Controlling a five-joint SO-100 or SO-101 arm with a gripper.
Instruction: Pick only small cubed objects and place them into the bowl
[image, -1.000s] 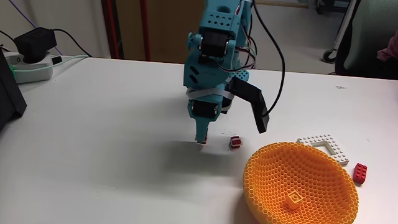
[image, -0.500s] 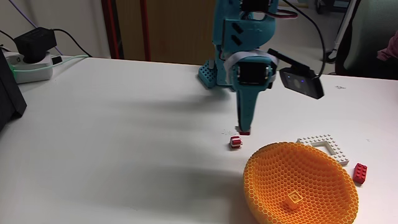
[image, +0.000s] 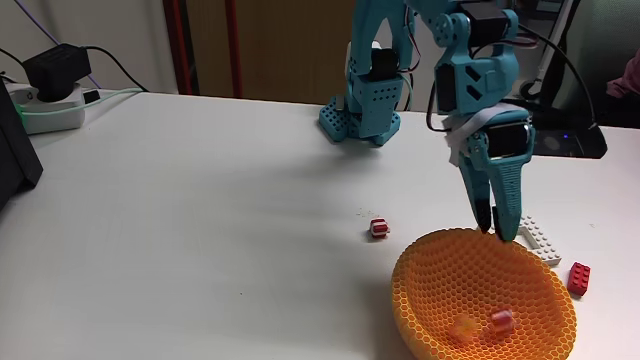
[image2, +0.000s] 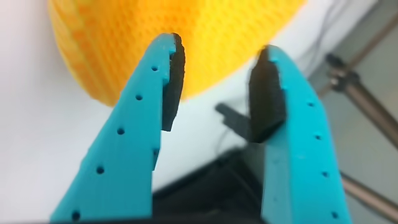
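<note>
The orange honeycomb bowl sits at the front right of the table in the fixed view. Inside it lie an orange-yellow cube and a blurred red-and-white cube. A second red-and-white cube rests on the table to the bowl's left. My teal gripper hangs over the bowl's far rim, open, with nothing between its fingers. In the wrist view the gripper is spread apart and empty, with the bowl beyond it.
A flat white studded plate lies behind the bowl and a longer red brick to its right. The arm's base stands at the back. A power strip with cables is at the far left.
The arm swung right from the table to above the bowl. The gripper opened, and the red-and-white cube it carried now lies in the bowl.
</note>
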